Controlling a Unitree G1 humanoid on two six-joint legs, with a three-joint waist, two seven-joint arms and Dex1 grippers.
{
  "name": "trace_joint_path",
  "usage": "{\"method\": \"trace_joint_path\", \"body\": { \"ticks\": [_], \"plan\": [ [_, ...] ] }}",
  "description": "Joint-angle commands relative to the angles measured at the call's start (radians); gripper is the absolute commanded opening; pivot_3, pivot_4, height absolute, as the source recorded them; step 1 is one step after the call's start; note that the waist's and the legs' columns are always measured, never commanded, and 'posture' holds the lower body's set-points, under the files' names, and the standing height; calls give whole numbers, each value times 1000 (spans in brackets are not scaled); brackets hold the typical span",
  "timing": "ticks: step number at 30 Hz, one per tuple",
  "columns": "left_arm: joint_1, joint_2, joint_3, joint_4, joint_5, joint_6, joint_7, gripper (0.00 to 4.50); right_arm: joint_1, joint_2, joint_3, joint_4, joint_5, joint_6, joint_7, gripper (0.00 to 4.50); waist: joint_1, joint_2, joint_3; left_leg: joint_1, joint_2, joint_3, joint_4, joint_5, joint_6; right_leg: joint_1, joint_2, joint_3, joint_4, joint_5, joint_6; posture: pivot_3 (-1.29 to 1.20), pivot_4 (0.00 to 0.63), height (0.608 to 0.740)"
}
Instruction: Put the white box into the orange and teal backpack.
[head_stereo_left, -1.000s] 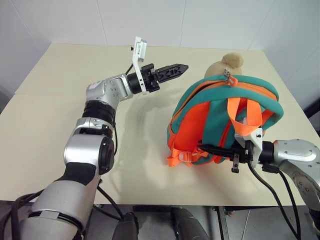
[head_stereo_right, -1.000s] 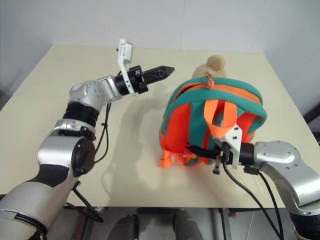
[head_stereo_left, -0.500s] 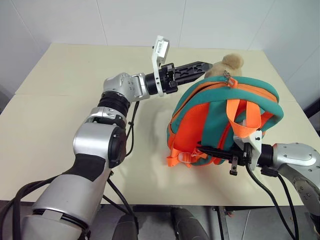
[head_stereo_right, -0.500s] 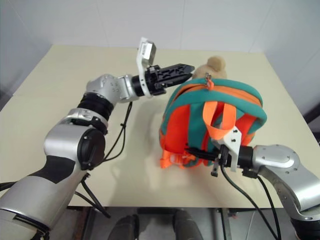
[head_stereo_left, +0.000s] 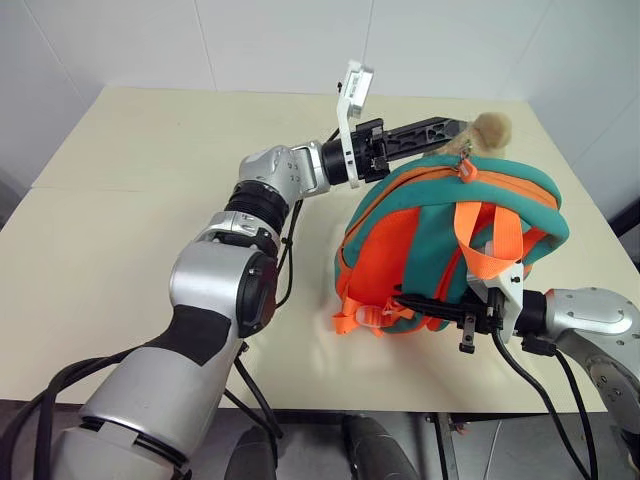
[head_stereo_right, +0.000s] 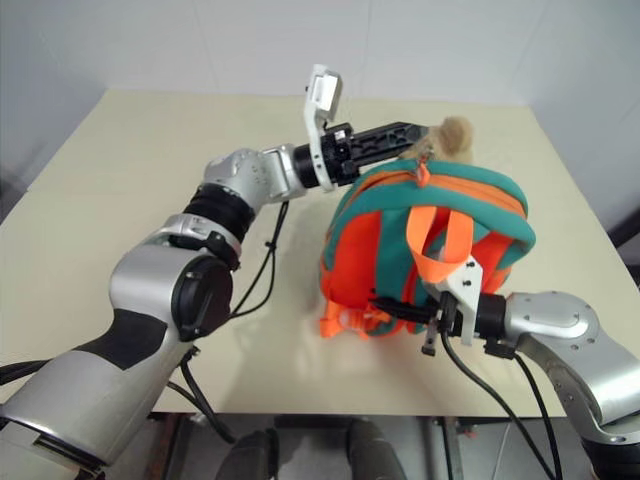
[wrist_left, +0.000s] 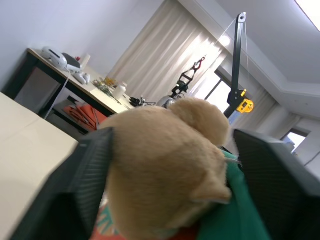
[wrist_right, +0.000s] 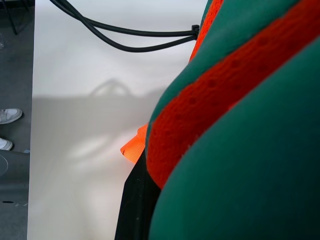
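- Backpack – the orange and teal backpack (head_stereo_left: 450, 250) stands upright on the beige table (head_stereo_left: 120, 230), straps facing me, well right of centre.
- I can't read any writing anywhere; the small white tag on the left wrist mount is too small to make out.
- White box: I can't find it in what I have.
- Left gripper (head_stereo_left: 455, 128) reaches level across to the top of the pack. From my left wrist view the two ribbed black fingers (wrist_left: 85, 185) bracket the tan plush charm (wrist_left: 165, 170), one on each side; whether they press it or just flank it, I cannot tell.
- Right gripper (head_stereo_left: 440, 305) sits low at the front of the pack, fingers clamped together on the lower edge of the backpack; right wrist view shows one black finger (wrist_right: 137, 205) against teal padding and orange mesh.
- Wrist view also gives a room behind – curtains, a desk with clutter.
- Textures: fuzzy charm, perforated orange mesh, smooth teal trim, webbing straps, matte tabletop.
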Motion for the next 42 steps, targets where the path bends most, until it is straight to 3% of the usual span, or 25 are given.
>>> {"method": "trace_joint_path", "body": {
  "ticks": [1, 8, 10, 22, 35, 39, 42],
  "plan": [
    [-35, -5, 4, -17, 11, -9, -21, 2692, 10, -6, -20, -40, 12, -6, -2, 129, 0, 0, 0, 0, 0, 0, 0, 0, 0, 0, 0, 0, 0, 0, 0, 0, 150, 740],
    [-29, 3, -45, -42, 50, 17, -91, 390, 16, -9, -23, -38, 12, -10, 3, 129, 1, 0, 0, 0, 0, 0, 0, 0, 0, 0, 0, 0, 0, 0, 0, 0, 150, 740],
    [-29, 4, -53, -47, 54, 18, -101, 0, 14, -8, -22, -36, 11, -10, 4, 129, 0, 0, 0, 0, 0, 0, 0, 0, 0, 0, 0, 0, 0, 0, 0, 0, 150, 740],
    [10, 97, -138, -263, 61, 111, -201, 0, 1, -6, -14, -26, 9, -7, 2, 129, -1, 0, 0, 0, 0, 0, 0, 0, 0, 0, 0, 0, 0, 0, 0, 0, 150, 740],
    [215, 267, -203, -795, -15, 353, -129, 0, -6, -6, -11, -8, 8, -9, 13, 129, 0, 0, 0, 1, 0, 0, 1, 0, 0, 0, 0, 0, 4, 0, 0, 0, 150, 740],
    [166, 233, -151, -656, 0, 280, 2, 0, -31, 1, 12, 15, -4, -18, 21, 129, 4, 0, 0, 1, 0, -1, 5, 0, 0, 1, 0, 0, 6, 0, 0, 0, 150, 740],
    [115, 194, -136, -519, -8, 244, 7, 0, -48, 8, 25, 25, -10, -19, 23, 129, 2, 0, 0, 1, -1, -1, 8, 0, 0, 2, 0, 0, 6, 1, 1, 0, 150, 740]
  ]
}}
